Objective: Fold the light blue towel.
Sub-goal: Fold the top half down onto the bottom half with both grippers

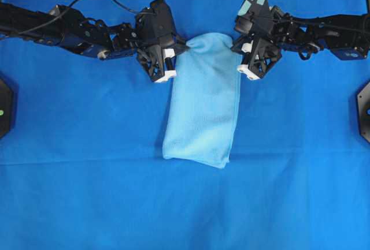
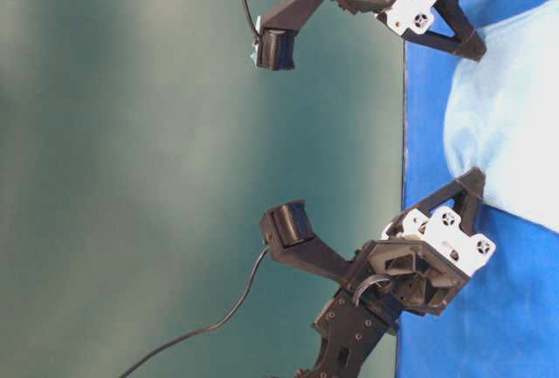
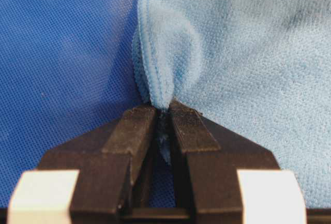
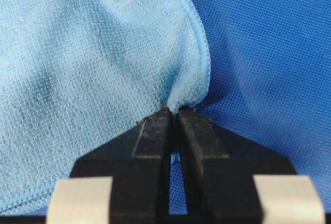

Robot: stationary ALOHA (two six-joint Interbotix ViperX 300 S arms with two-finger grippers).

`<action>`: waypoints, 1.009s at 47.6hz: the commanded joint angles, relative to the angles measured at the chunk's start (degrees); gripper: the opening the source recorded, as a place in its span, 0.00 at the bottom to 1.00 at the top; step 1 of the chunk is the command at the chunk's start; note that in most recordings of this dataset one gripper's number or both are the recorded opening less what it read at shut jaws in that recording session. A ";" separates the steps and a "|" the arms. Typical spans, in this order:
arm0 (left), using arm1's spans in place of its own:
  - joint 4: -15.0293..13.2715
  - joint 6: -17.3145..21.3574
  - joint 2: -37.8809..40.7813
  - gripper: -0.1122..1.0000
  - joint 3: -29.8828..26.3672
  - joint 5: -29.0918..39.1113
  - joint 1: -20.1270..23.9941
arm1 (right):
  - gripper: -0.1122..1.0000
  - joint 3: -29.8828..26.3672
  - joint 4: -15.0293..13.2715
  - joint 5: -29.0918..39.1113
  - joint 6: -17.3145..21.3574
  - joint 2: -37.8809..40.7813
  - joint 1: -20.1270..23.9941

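pale blue cloth pinched at both far corners, ready for the next fold.

we had our left gripper (image 3: 164, 111) and right gripper (image 4: 174, 111) each pressed together on a corner of the light blue towel (image 1: 202, 100), which lay as a narrow folded strip on the deep blue table covering (image 1: 87, 192); next, we judged, both corners needed lifting together and carrying over to the near edge.

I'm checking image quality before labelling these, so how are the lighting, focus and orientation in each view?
Overhead: even light, sharp, a soft shadow along the light blue towel. Table-level: turned sideways, the blurred green backdrop fills most of it. Left wrist: weave crisp, left gripper slightly soft. Right wrist: the same, right gripper a little blurred.
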 commanded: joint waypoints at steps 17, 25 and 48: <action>-0.09 1.76 -8.09 0.15 0.26 3.52 4.39 | 0.14 -3.08 -2.11 -0.18 -0.35 -3.16 -3.60; -0.09 4.66 -8.70 0.15 -0.18 3.52 6.42 | 0.14 -3.87 -3.16 0.53 -0.35 -4.31 -4.66; -0.09 2.46 -13.36 0.15 2.72 4.22 4.13 | 0.14 -7.47 -4.48 6.77 0.09 -7.21 -3.60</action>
